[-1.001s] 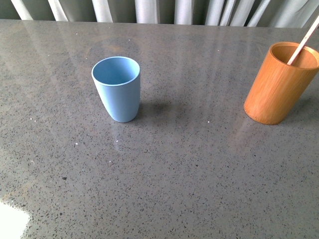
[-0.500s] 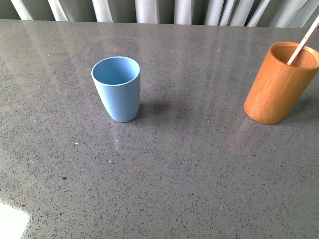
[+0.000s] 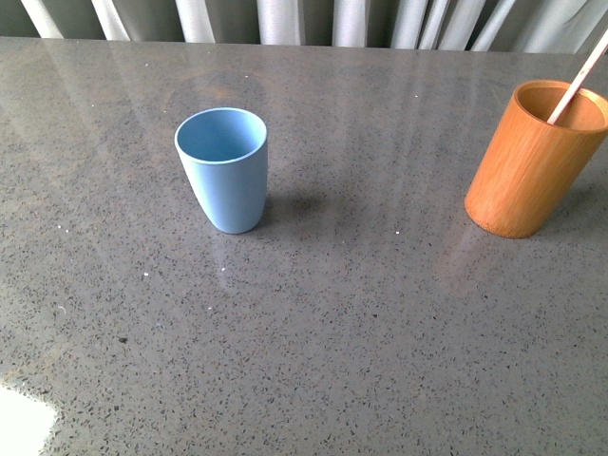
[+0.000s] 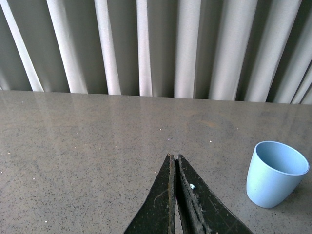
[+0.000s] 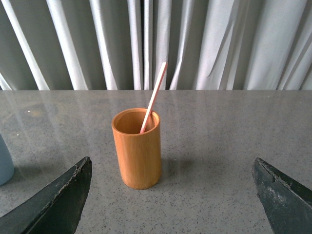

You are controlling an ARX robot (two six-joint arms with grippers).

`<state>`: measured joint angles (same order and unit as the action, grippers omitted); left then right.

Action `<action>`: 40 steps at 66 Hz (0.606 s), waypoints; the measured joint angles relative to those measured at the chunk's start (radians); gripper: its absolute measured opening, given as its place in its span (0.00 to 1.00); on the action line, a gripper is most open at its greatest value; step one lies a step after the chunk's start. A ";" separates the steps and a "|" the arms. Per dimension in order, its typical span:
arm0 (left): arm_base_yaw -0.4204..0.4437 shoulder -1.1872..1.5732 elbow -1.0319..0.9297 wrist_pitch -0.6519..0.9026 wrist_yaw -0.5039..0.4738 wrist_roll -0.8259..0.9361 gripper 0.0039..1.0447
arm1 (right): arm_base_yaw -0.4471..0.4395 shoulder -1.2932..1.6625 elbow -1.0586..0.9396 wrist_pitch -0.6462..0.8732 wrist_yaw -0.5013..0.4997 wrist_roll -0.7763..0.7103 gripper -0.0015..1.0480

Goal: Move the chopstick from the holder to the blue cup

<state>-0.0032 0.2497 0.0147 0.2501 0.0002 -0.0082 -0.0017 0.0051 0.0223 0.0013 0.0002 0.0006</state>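
- Front view: neither arm shows. The blue cup (image 3: 222, 171) stands upright at about 10 o'clock from the middle of the tabletop (image 3: 332, 332), and what I can see of its inside is empty.
- The holder (image 3: 532, 161) stands upright at about 2 o'clock, close to the frame edge and well apart from the cup. The chopstick (image 3: 579, 81) is in the holder. Its lower end is hidden inside, and the shaft leans over the rim toward 1 o'clock and runs out of frame.
- Over the last second I see no change here: cup, holder and stick sit exactly where they were. I take that to mean the transfer has not begun.
- Left wrist view: the left gripper (image 4: 174, 158) has its fingers pressed together on nothing, above bare tabletop. The blue cup is ahead and off to one side, clear of them.
- Right wrist view: the right gripper (image 5: 171, 159) has its fingers spread wide and empty. The holder stands ahead, lined up with the gap but not yet reached. The chopstick rises well above the rim against the curtain (image 5: 219, 44).
- My read is that the right arm makes the pick, gripping the shaft above the rim. A stick this thin could pivot or slip between the fingers.
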 joint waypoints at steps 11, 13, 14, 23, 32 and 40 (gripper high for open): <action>0.000 -0.044 0.000 -0.043 0.000 0.000 0.01 | 0.000 0.000 0.000 0.000 0.000 0.000 0.91; 0.000 -0.051 0.000 -0.051 0.000 0.000 0.01 | 0.000 0.000 0.000 0.000 0.000 0.000 0.91; 0.000 -0.054 0.000 -0.053 0.000 0.000 0.01 | 0.000 0.000 0.000 0.000 0.000 0.000 0.91; 0.000 -0.172 0.000 -0.207 0.000 0.000 0.01 | 0.000 0.000 0.000 0.000 0.000 0.000 0.91; 0.000 -0.232 0.000 -0.247 -0.001 0.000 0.01 | 0.000 0.000 0.000 0.000 0.000 0.000 0.91; 0.001 -0.233 0.000 -0.251 0.000 0.000 0.01 | 0.000 0.000 0.000 0.000 0.000 0.000 0.91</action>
<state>-0.0025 0.0166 0.0147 -0.0006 0.0006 -0.0078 -0.0017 0.0055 0.0219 0.0013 0.0002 0.0006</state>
